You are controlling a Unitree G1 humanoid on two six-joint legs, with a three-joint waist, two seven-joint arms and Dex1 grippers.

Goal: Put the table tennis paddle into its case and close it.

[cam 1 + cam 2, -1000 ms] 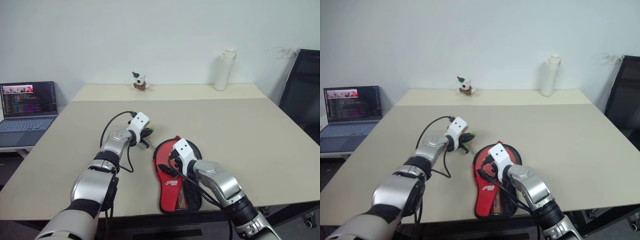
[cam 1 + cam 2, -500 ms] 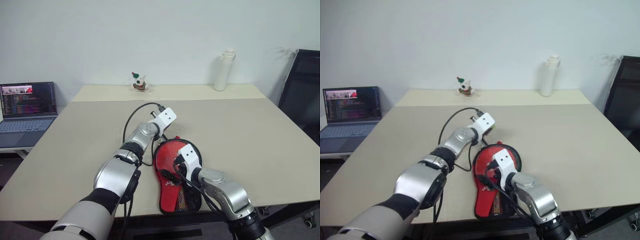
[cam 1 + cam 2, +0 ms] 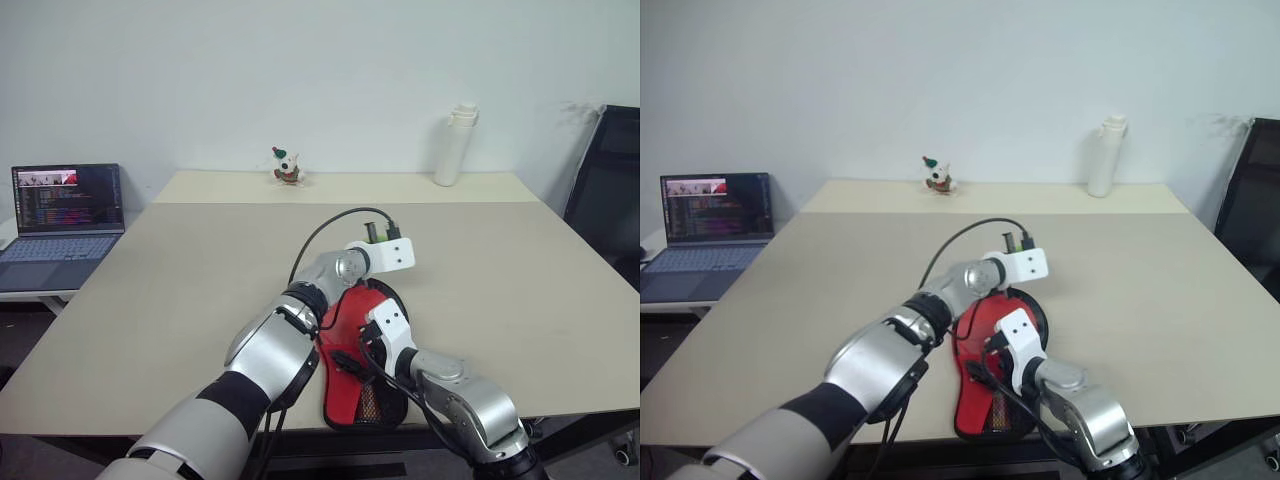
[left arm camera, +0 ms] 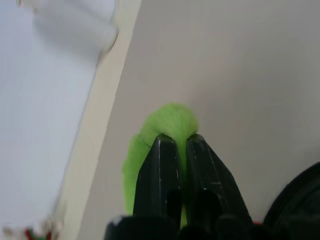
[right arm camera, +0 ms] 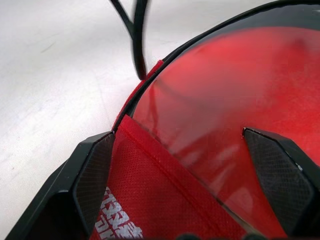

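The case (image 3: 341, 385) lies near the table's front edge, red side up with its white logo and mesh pocket toward me. Inside its open edge shows the glossy red face of the table tennis paddle (image 5: 215, 85), partly under the red fabric flap (image 5: 150, 200); the handle is hidden. My right gripper (image 5: 177, 142) hovers open just over the case, one finger on each side of the red face. My left gripper (image 4: 175, 141) is at the far right of the case's round end, shut on a fuzzy green tab (image 4: 167, 120).
The beige table (image 3: 180, 270) stretches far ahead. An open laptop (image 3: 65, 215) stands off to the left. A small figurine (image 3: 287, 167) and a white bottle (image 3: 455, 145) stand at the back edge. A black chair (image 3: 610, 190) is at the right.
My left gripper swept from the case's left side to the right around its round end, rolling as it went, with the green tab still in it. My right gripper drew back slightly toward me.
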